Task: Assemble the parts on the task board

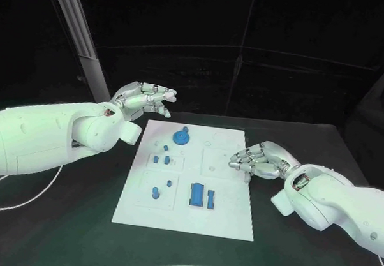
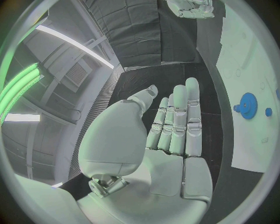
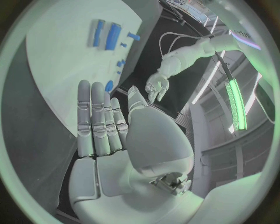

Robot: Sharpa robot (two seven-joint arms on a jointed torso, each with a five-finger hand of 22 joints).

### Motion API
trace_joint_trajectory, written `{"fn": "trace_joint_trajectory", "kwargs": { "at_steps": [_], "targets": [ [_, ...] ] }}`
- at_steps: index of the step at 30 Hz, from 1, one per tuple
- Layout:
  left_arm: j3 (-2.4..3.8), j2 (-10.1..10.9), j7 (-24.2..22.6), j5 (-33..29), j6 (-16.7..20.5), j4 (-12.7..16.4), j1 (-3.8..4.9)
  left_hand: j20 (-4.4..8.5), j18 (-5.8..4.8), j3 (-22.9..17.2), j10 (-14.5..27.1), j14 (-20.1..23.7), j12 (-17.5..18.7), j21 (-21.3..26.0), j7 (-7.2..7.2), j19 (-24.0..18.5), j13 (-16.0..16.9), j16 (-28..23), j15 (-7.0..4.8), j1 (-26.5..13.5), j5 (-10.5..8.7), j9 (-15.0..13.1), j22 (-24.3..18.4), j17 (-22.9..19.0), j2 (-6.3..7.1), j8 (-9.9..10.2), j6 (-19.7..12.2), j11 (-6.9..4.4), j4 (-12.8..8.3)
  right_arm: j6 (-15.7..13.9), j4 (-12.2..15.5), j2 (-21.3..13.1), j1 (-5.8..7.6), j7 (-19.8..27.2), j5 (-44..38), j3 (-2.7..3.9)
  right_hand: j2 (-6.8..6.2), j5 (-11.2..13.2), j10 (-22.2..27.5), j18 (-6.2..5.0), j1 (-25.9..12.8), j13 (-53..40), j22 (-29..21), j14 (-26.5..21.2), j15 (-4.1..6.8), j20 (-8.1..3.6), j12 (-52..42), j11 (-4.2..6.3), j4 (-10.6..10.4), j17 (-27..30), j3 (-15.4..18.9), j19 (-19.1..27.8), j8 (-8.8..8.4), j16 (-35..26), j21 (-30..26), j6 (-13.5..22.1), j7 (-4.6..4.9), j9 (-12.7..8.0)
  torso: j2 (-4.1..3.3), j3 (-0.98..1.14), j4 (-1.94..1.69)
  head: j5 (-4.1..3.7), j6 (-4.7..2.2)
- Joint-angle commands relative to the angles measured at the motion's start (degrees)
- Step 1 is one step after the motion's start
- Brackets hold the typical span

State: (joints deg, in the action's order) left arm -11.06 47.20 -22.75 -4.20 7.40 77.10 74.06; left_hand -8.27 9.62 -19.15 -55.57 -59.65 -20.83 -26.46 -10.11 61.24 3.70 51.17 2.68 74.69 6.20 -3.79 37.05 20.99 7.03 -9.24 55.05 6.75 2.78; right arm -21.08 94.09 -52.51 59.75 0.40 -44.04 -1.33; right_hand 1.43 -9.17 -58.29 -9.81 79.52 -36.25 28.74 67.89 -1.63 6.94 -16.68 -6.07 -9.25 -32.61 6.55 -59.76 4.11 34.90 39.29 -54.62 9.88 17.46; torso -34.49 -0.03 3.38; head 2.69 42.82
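Left hand: silver many-fingered left hand (image 1: 145, 98) hovers over the black table (image 1: 311, 145) just past the far left corner of the board; the left wrist view shows its fingers (image 2: 175, 122) straight and side by side, holding nothing.
Right hand: silver right hand (image 1: 261, 159) hovers over the board's right edge, about midway along it; in the right wrist view its fingers (image 3: 98, 116) are straight, close together and empty.
Task board: white rectangular plate (image 1: 224, 220) lies flat in the middle of the table, between the two hands.
Gear: round blue toothed part (image 1: 183, 136) sits near the board's far edge.
Small parts: small blue pegs (image 1: 159, 160) stand left of centre, others (image 1: 155, 192) nearer the robot.
Blocks: two upright blue rectangular pieces (image 1: 202, 195) stand side by side in the near half.
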Motion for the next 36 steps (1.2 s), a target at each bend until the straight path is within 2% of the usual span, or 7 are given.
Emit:
{"fn": "trace_joint_trajectory", "kwargs": {
  "at_steps": [1, 14, 15, 27, 28, 29, 36],
  "targets": [
    [0.06, -0.6, -3.6, -0.6, -1.5, -1.5, -0.18, -1.20, 0.49, 1.6, 0.0, 3.6, 1.5, 5.1, -0.24, -4.8, -0.1, -9.1, 1.25, -0.5, -0.46, 0.0, -3.6, -4.1, -0.34, 0.7, -0.4, 0.54, 0.6, -0.3, -4.5, 1.6, 0.92, 19.1, 21.2, 0.08, 0.27, 1.4, 2.7, 0.20, 1.0, 6.0, -5.7, -7.3, -2.63, 2.27, 4.8, -1.91, 1.1, 5.9, 0.6, 5.3, -0.20, -10.1, -9.1, 2.4, 1.04, -1.6, 1.69, -0.27, 0.79, -0.10, -1.50],
    [0.09, -5.7, -6.4, -5.7, 2.3, -10.1, -1.86, -6.84, 1.04, 7.0, -2.3, 4.8, 11.3, 19.9, 0.72, -15.5, -0.1, -35.7, 5.63, 2.0, -0.39, 0.0, -18.1, -14.8, -2.85, 4.1, 0.6, 3.06, 1.3, 3.3, -23.2, 10.5, 2.69, 27.7, 29.7, 2.05, 4.95, 2.4, -1.2, -0.74, -1.1, 29.1, -20.6, -3.5, -5.24, 5.99, 12.9, -3.12, 9.7, 26.8, 3.7, 0.0, -0.52, -30.0, -28.7, 2.3, 1.59, -10.8, 2.59, 0.26, 1.19, 0.39, -5.96],
    [0.04, -5.3, -3.8, -3.0, 0.8, -9.4, -1.81, -2.32, -2.86, 10.4, 15.1, 21.4, 13.9, 21.7, 3.40, -29.1, -3.7, -39.9, 3.00, -21.1, -2.14, 3.8, -23.5, -16.5, -7.03, 9.2, -16.1, -0.07, -2.8, 1.0, -22.3, 10.1, 2.49, 22.8, 25.3, 1.90, 2.71, 4.5, 17.0, 2.95, -24.6, 30.9, -22.8, -23.1, -3.24, 2.14, 16.7, -0.31, 9.3, 28.2, 0.6, 18.3, -4.11, -34.9, -31.6, 18.3, -1.91, -12.5, 2.50, 0.01, 1.24, 0.19, -5.06],
    [2.98, -4.6, -4.7, -1.1, 10.4, -3.5, -5.03, 1.53, -4.36, 13.7, 29.9, 35.3, 16.5, 26.5, 5.92, -40.9, -3.7, -44.2, -2.68, -40.6, -6.20, 3.8, -28.6, -21.0, -7.03, 9.2, -30.3, -2.42, -2.8, -8.6, -15.0, 9.2, 1.66, 25.5, 32.8, 1.67, -1.43, 9.2, 31.5, 4.55, -44.2, 36.3, -28.7, -38.9, 1.63, -1.11, 16.7, 1.93, 9.3, 32.6, -1.9, 32.9, -4.11, -34.9, -34.5, 31.1, -4.71, -17.5, 3.18, 0.02, -2.65, -2.24, -7.92],
    [3.44, -4.5, -4.8, -0.8, 11.9, -2.6, -5.54, 1.80, -4.36, 13.8, 30.9, 36.3, 16.7, 26.5, 6.08, -41.7, -3.7, -44.5, -2.68, -41.9, -6.20, 3.8, -28.9, -21.0, -7.03, 9.2, -31.3, -2.58, -2.8, -10.1, -13.9, 9.0, 1.53, 25.9, 33.9, 1.64, -1.43, 9.2, 32.5, 4.55, -45.5, 36.3, -28.7, -40.0, 1.63, -1.31, 16.7, 6.07, 9.3, 32.6, -2.0, 33.9, -4.11, -34.9, -34.6, 31.9, -4.89, -17.5, 3.22, 0.03, -2.91, -2.39, -8.10],
    [4.22, -4.3, -5.0, -0.3, 14.4, -1.0, -6.39, 2.15, -4.70, 14.1, 32.2, 37.5, 20.8, 26.5, 10.11, -42.7, -3.7, -44.9, -2.68, -43.7, -6.20, 3.8, -29.4, -21.0, -7.03, 9.2, -32.6, -6.75, -2.8, -12.5, -12.1, 8.8, 1.32, 26.5, 35.8, 1.58, -1.43, 9.2, 34.1, 4.61, -47.6, 36.3, -28.7, -41.7, 1.63, -1.67, 16.7, 6.07, 9.3, 32.6, -2.3, 35.5, -4.11, -34.9, -34.9, 33.3, -5.21, -17.5, 3.27, 0.03, -3.19, -2.57, -8.31],
    [7.99, -3.3, -6.1, 2.2, 26.7, 6.6, -10.53, 3.67, -9.62, 19.2, 38.0, 43.0, 20.8, 26.5, 10.11, -47.3, -3.7, -46.4, -2.68, -51.3, -6.20, 3.8, -31.2, -21.0, -7.03, 9.2, -38.1, -6.75, -2.8, -20.6, -6.0, 8.1, 0.63, 28.7, 42.1, 1.39, -1.43, 9.2, 40.1, 9.81, -55.4, 36.3, -28.7, -48.2, 1.63, -6.94, 16.7, 6.07, 9.3, 32.6, -6.6, 41.4, -4.11, -34.9, -39.3, 38.5, -9.88, -17.5, 3.31, 0.03, -3.38, -2.69, -8.45]
  ]
}}
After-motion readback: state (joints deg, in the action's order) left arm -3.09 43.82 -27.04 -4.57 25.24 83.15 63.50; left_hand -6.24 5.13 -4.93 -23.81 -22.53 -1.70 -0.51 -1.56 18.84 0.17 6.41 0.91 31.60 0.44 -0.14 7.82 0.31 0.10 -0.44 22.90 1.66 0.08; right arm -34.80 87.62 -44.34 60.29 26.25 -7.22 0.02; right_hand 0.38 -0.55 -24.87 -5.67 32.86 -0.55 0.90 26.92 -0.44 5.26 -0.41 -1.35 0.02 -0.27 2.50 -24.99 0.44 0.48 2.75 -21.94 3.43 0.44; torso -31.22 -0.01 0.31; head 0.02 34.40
